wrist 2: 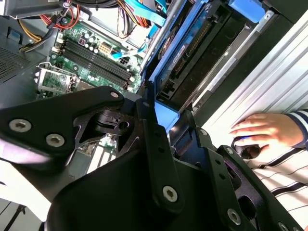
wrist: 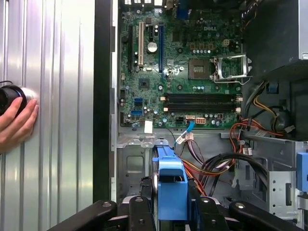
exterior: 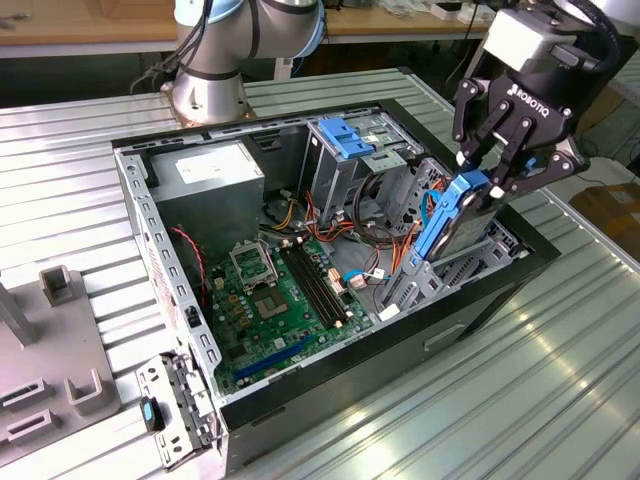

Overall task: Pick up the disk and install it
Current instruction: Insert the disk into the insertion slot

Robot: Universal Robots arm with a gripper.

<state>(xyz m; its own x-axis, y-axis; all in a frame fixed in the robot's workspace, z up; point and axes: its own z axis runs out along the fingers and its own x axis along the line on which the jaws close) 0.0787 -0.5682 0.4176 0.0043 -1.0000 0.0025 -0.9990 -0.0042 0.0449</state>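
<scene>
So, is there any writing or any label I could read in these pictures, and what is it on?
White lettering on the black body of the gripper: a maker's mark, not quoted here.
White print on the green motherboard: one maker's mark, not quoted; the other codes are too fine to read.
Pale label on the grey power supply: too small to read.
The disk, held in the jaws: no readable text.
</scene>
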